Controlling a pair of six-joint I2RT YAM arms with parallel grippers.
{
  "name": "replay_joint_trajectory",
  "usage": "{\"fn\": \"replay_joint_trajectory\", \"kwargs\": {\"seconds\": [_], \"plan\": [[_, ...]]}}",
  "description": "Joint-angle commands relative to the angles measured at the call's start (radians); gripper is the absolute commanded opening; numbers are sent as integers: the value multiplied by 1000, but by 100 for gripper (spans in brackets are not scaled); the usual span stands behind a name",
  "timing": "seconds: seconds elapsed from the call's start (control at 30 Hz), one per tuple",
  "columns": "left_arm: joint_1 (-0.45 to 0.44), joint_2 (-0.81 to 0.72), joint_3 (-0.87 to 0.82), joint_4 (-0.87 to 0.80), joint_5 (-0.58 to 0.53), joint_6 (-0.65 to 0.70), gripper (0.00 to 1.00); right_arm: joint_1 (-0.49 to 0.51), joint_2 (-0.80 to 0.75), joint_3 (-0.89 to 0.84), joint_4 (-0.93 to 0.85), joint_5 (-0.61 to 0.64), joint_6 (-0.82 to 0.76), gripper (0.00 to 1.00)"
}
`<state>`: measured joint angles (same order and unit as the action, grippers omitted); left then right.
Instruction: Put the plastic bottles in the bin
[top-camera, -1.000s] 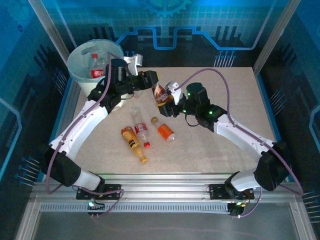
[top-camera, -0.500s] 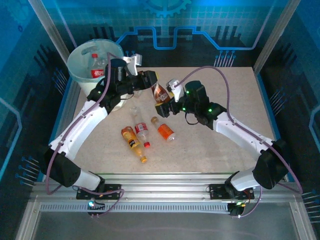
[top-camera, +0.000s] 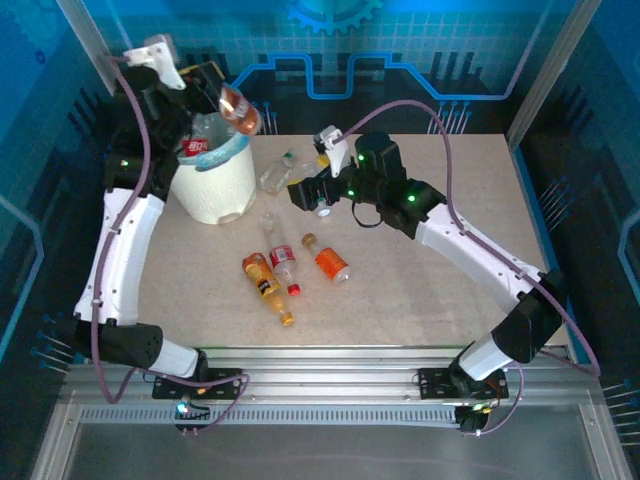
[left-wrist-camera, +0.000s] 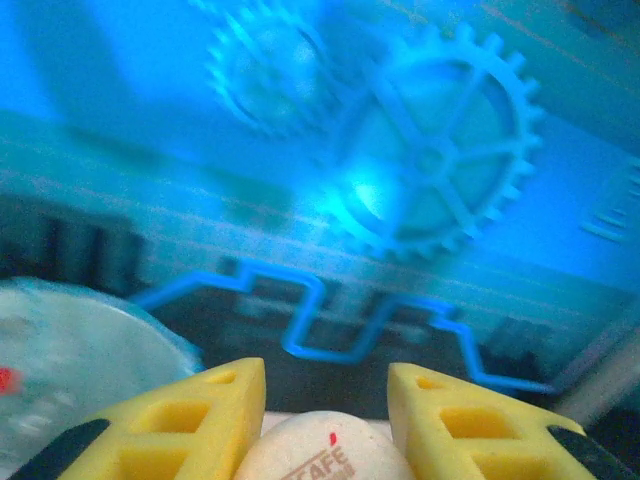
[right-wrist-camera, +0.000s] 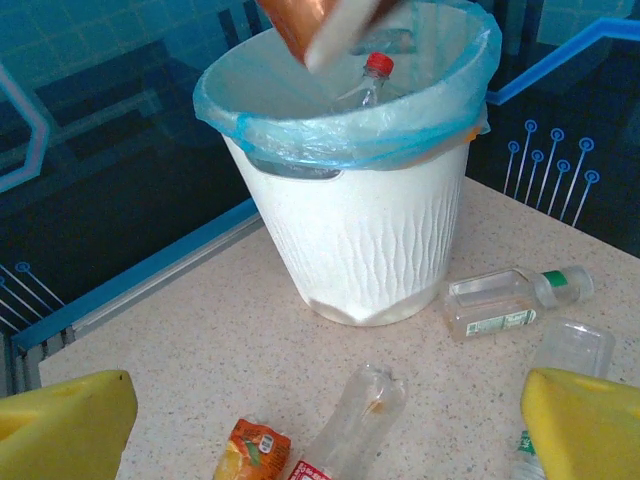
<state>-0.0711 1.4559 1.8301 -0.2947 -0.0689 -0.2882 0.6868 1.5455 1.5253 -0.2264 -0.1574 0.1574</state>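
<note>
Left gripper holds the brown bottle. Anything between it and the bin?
Nothing visible. The brown bottle, in the left gripper, hangs near the right rim of the bin; one red-capped bottle lies inside.

The counter is sandy and speckled. A thin blue strip runs along its edge. Behind it stands a blue wall with a big gear picture on it. A smaller gear sits beside the big one, though it looks too blurry to be sure. Under the gears, a bright blue zigzag line goes across. Little blue pins with round heads are drawn on the dark part. A silver post leans at each back corner. Grey metal rails lie along the near edge.
</note>
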Motion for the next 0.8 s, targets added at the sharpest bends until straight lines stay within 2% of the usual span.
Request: {"fn": "replay_joint_trajectory", "kwargs": {"seconds": [0.0, 0.13, 0.27, 0.47, 0.6, 0.77], "plan": [[65, 44, 25, -63, -167, 138, 0, 21, 28, 56, -74, 10, 8, 100], [101, 49, -44, -5, -208, 174, 0, 33, 48, 83, -117, 24, 21, 100], [111, 90, -48, -22, -227, 196, 0, 49, 57, 85, -140, 30, 30, 100], [111, 130, -116, 17, -173, 193, 0, 66, 73, 97, -170, 39, 41, 100], [113, 187, -99, -20, -141, 206, 0, 74, 84, 111, -187, 42, 37, 100], [126, 244, -78, -74, -29, 198, 1, 76, 97, 117, -201, 52, 35, 100]]}}
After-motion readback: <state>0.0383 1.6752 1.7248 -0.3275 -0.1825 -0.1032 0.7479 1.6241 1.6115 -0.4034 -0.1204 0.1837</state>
